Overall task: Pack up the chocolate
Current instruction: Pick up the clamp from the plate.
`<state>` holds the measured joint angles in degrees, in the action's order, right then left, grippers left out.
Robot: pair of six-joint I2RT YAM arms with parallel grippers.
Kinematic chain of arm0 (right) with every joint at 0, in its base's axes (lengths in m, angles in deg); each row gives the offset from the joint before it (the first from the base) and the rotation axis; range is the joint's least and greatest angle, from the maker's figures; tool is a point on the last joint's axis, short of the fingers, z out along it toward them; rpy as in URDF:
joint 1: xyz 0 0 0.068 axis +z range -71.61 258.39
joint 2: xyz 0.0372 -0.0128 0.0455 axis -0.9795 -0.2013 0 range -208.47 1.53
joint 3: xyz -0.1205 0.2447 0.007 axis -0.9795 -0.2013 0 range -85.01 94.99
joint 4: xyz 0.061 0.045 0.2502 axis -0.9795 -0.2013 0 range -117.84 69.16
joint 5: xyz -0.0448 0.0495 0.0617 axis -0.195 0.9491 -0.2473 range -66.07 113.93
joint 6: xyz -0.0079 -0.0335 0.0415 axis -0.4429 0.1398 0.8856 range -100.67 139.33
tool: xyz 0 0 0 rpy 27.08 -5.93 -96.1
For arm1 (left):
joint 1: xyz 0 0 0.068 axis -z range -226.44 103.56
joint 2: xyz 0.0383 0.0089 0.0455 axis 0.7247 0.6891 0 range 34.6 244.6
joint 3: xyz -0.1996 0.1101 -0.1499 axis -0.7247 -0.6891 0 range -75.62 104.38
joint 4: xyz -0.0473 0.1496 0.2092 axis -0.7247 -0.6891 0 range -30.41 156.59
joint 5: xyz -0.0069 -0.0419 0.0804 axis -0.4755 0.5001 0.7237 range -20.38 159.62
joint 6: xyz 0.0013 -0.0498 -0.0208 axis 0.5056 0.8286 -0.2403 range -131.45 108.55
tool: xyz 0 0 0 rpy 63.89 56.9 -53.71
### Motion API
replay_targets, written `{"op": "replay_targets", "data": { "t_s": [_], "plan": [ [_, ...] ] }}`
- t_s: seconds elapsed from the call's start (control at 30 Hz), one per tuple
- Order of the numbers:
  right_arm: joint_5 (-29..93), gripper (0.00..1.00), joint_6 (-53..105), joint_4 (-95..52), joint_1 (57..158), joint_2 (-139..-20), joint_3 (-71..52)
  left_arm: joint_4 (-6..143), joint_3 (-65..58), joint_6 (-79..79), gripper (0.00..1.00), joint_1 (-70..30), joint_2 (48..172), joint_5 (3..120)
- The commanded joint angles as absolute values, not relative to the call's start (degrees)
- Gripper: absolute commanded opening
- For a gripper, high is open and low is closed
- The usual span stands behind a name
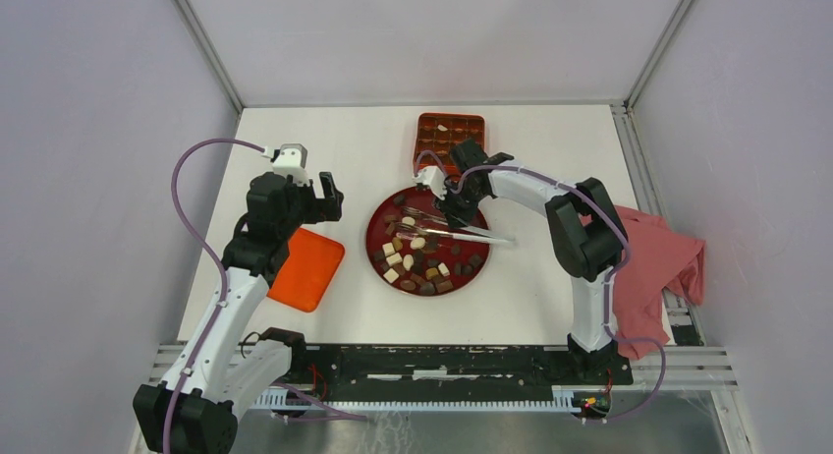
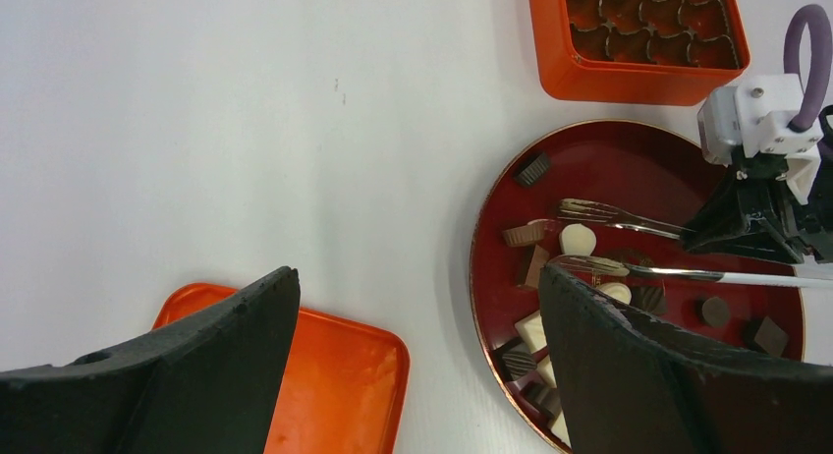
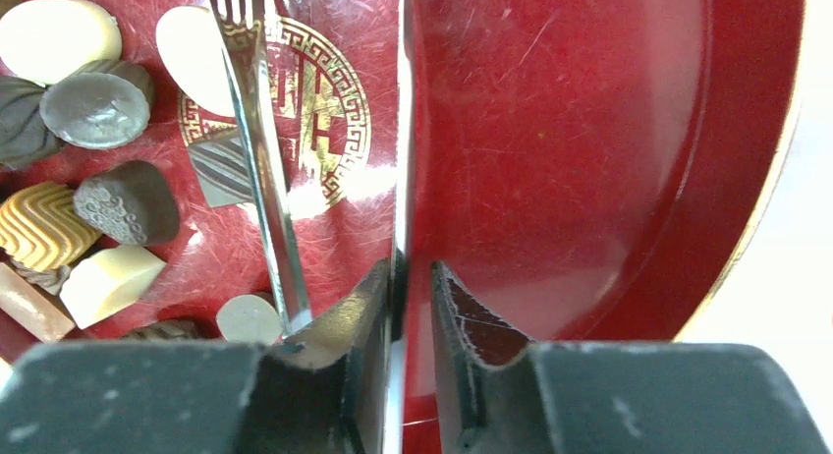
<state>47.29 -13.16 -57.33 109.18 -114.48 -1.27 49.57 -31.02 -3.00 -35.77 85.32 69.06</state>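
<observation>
Plate (image 3: 609, 179): right pincer (image 3: 411, 275) part-open astride tongs (image 3: 260, 179)

A white table (image 1: 324, 149) with a smooth matt top fills the middle. It is boxed in on three sides by plain pale lilac-grey walls, a back wall (image 1: 432, 31), a left wall (image 1: 88, 130) and a right wall (image 1: 756, 100), with slim metal posts (image 1: 206, 46) running up the two far corners. Along the near edge a black strip (image 1: 442, 361) lies on ribbed metal rails (image 1: 693, 359) above a dull grey surface (image 1: 472, 434), floor or shelf I cannot tell, and the light is even and soft, leaving only faint shadows.
</observation>
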Motion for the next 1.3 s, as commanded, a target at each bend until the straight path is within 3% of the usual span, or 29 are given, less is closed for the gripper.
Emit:
{"op": "replay_targets", "data": {
  "t_s": [0.0,0.13,0.37,0.53,0.67,0.8,0.97,1.17,1.27],
  "plan": [
    [45.54,0.21,-14.35,-55.98,109.49,-112.94,-1.87,51.39,-31.06,-5.82,0.96,-35.88,85.45,67.96],
    [46.96,0.01,-14.46,-56.32,109.42,-111.14,-1.87,51.47,-31.19,-5.96,0.95,-35.92,85.38,67.66],
    [49.89,0.0,-12.86,-58.46,107.66,-105.83,-1.94,53.05,-31.35,-4.99,0.95,-35.9,83.93,63.69],
    [58.19,0.0,-9.92,-60.89,103.74,-99.32,-3.71,58.91,-31.63,2.42,0.96,-35.92,80.37,52.06],
    [67.5,0.0,-5.11,-59.54,99.35,-92.95,-6.33,73.46,-36.45,16.46,0.96,-35.83,76.41,39.62],
    [75.7,0.0,3.32,-55.44,95.14,-87.45,-6.33,99.4,-45.61,37.41,0.95,-35.6,74.39,35.03],
    [88.56,0.0,23.42,-40.51,92.38,-82.63,-6.79,125.36,-47.93,50.79,0.95,-30.48,81.14,37.24],
    [96.11,0.0,62.26,1.62,92.09,-77.27,-16.04,133.74,-36.44,45.51,0.86,-16.46,96.51,38.07],
    [96.32,0.0,67.73,7.46,91.97,-75.71,-16.79,139.15,-31.88,47.5,0.83,-13.66,103.12,37.64]
  ]
}}
